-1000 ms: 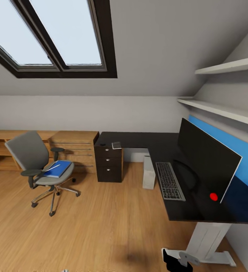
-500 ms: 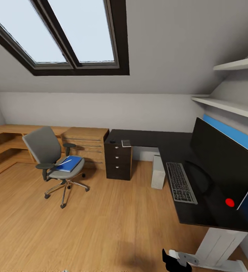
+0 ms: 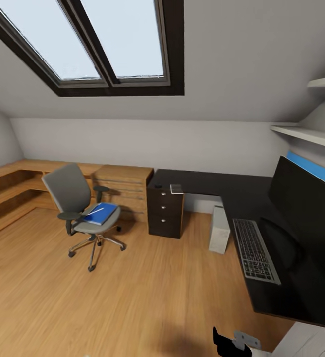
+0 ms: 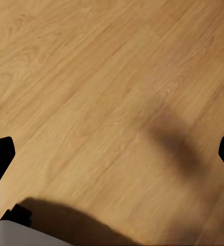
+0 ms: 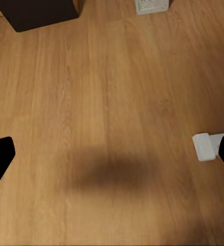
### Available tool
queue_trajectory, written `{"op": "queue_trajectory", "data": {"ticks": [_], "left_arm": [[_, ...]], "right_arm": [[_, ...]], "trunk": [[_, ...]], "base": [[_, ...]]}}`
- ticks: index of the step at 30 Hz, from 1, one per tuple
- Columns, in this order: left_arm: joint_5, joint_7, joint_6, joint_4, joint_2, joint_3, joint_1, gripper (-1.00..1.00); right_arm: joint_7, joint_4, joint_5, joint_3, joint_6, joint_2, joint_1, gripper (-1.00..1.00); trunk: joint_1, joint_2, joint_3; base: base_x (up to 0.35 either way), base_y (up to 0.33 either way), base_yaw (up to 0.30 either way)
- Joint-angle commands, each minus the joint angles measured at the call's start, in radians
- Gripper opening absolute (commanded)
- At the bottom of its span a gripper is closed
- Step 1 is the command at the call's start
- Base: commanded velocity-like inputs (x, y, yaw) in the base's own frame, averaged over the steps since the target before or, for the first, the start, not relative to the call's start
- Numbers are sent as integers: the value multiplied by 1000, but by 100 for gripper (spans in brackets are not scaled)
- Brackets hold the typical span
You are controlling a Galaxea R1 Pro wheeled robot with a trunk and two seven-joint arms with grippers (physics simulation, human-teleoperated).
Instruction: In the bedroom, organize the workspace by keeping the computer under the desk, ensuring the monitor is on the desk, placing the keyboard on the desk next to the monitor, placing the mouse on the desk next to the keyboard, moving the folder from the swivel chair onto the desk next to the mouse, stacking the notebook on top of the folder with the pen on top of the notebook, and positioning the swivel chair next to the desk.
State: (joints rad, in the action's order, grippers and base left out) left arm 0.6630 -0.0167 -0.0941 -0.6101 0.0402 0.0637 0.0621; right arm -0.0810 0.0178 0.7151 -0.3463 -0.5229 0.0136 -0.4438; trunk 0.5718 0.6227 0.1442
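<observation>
Floor (image 3: 133, 297) is warm wood plank with visible grain, semi-matt. The desk (image 3: 207, 181) top looks smooth matt black, the swivel chair (image 3: 81, 208) has grey cloth and a shiny chrome base, and the monitor (image 3: 306, 208) screen is glossy black.

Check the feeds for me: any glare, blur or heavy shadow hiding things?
Head view: sharp, bright skylight without glare, wide-angle stretch at the edges; the black monitor blends into the black desk. Left wrist view: soft grey shadow on the wooden floor. Right wrist view: another blurry floor shadow, nothing hidden.
</observation>
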Motion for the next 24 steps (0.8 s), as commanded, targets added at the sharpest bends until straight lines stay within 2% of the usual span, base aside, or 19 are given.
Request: {"op": "queue_trajectory", "data": {"ticks": [1, 10, 16, 17, 24], "left_arm": [[10, -2, -6, 1, 1, 7, 1, 100], [8, -2, -6, 3, 1, 8, 1, 100], [7, -2, -7, 4, 2, 24, 1, 100], [7, -2, -7, 4, 2, 37, 1, 100], [7, -2, -7, 4, 3, 39, 1, 100]], "right_arm": [[-9, -2, 10, -2, -4, 0, -1, 100], [-8, -2, 10, -2, -5, 0, -1, 100], [-9, -2, 10, -3, -5, 1, -1, 100], [-8, -3, 10, -2, -6, 0, -1, 100], [-8, -3, 10, -2, -6, 0, -1, 100]], "trunk": [[1, 1, 2], [1, 1, 3], [1, 1, 3], [1, 1, 3], [1, 1, 3]], "base": [[307, 0, 39], [288, 0, 14], [122, 0, 8], [7, 0, 245], [2, 0, 265]]}}
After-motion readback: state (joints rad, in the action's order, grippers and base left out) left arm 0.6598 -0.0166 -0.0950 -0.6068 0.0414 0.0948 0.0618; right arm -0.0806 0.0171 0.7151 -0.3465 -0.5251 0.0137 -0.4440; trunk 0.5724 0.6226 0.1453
